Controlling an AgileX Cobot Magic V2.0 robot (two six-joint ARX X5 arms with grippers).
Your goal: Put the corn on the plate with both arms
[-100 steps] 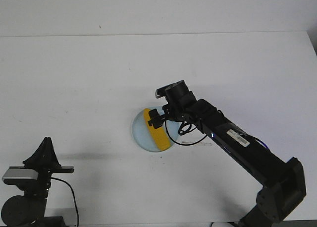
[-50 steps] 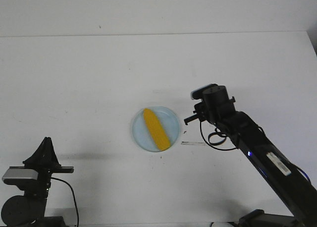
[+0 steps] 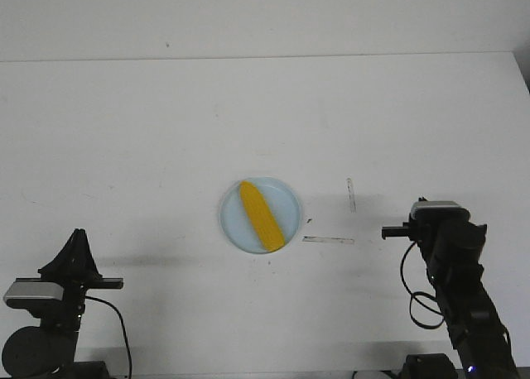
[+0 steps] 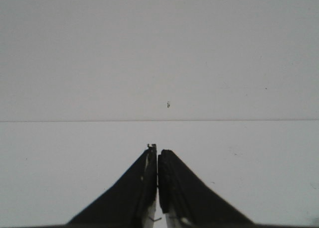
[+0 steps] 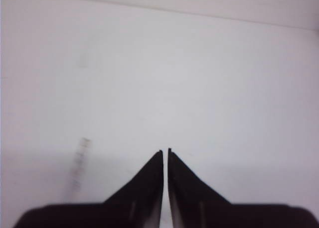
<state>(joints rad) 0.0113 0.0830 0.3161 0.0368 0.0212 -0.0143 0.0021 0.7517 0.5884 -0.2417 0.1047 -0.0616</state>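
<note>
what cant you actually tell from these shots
- Underside of the corn, front view: hidden where it rests on the plate.
- Left tool and right tool: neither wrist view shows corn or plate, only bare table.
- Faint strips on the table, front view: too small to identify.

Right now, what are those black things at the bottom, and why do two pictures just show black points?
They are two black robot arms. The front picture looks over the white table from above: the left arm sits folded low, and the right arm is pulled away from the middle. On the table lies a round pale blue plate with a bright yellow plastic-looking corn cob resting in it. The other two pictures come from little cameras on each arm's wrist. The black points are pinching fingers: the left gripper and the right gripper. Both are closed and hold nothing.
</note>
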